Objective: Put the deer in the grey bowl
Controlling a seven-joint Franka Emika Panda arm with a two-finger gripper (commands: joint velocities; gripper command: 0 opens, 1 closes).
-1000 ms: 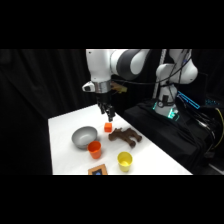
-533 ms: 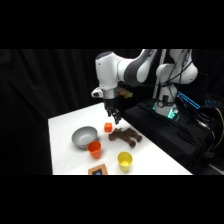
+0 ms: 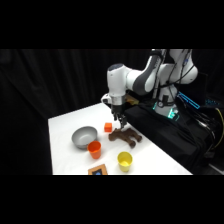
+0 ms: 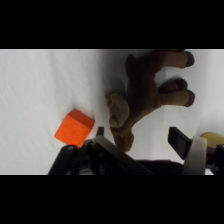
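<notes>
The dark brown deer [image 3: 125, 136] lies on its side on the white table, right of the grey bowl [image 3: 84, 137]. My gripper [image 3: 120, 120] hangs just above the deer's left end. In the wrist view the deer [image 4: 147, 92] fills the middle, legs pointing right and head toward the picture's bottom. My gripper [image 4: 139, 137] is open, with one finger on each side of the deer's head. The bowl holds nothing.
A small orange cube [image 3: 108, 127] sits just left of the gripper, also in the wrist view as the cube [image 4: 74, 128]. An orange cup [image 3: 94, 149] and a yellow cup [image 3: 124, 160] stand near the front. A flat orange-framed card [image 3: 98, 170] lies at the front edge.
The arm has swung right and come down, from over the orange cube to just above the deer. Nothing on the table has shifted.
</notes>
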